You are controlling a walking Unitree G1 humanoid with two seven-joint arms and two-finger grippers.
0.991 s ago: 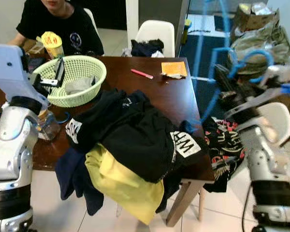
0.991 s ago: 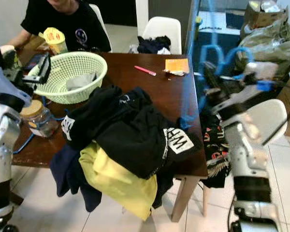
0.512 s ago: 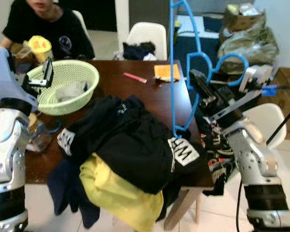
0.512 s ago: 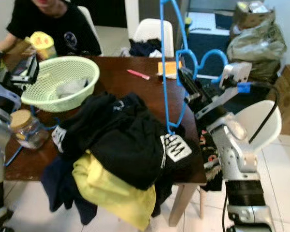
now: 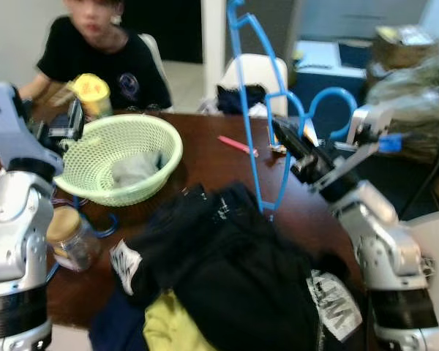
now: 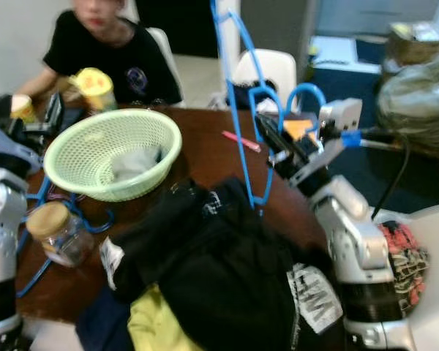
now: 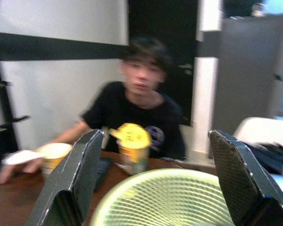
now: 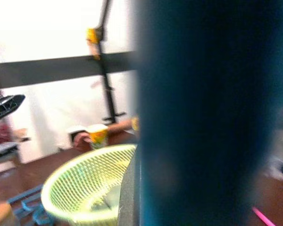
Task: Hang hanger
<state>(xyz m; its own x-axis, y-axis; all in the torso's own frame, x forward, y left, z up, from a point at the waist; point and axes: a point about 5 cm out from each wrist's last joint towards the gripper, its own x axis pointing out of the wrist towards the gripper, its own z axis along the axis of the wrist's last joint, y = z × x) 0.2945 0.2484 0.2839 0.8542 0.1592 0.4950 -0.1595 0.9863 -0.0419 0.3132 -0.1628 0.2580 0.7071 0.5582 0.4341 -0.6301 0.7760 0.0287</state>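
Note:
A blue plastic hanger point(image 5: 247, 124) stands nearly upright over the dark wooden table point(image 5: 205, 157). Its lower tip hangs just above the pile of black clothes point(image 5: 234, 270). My right gripper point(image 5: 291, 143) is shut on the hanger near its hook point(image 5: 329, 99), at the table's right side. In the right wrist view the hanger point(image 8: 203, 113) is a dark blue blur close to the lens. My left gripper point(image 5: 62, 126) is raised at the left beside the green mesh basket point(image 5: 161, 172). It is open, fingers point(image 7: 85, 174) wide apart and empty.
A person in a black shirt point(image 5: 102, 58) sits at the far left of the table with a yellow cup point(image 5: 91, 95). A glass jar point(image 5: 72, 238) and another blue hanger point(image 6: 95, 219) lie near my left arm. A pink pen point(image 5: 236, 145) and a white chair point(image 5: 256, 69) are beyond.
My right gripper has swung the hanger from beside the table's right edge to upright over the tabletop. The camera has moved closer and shifted. The left gripper stays by the basket.

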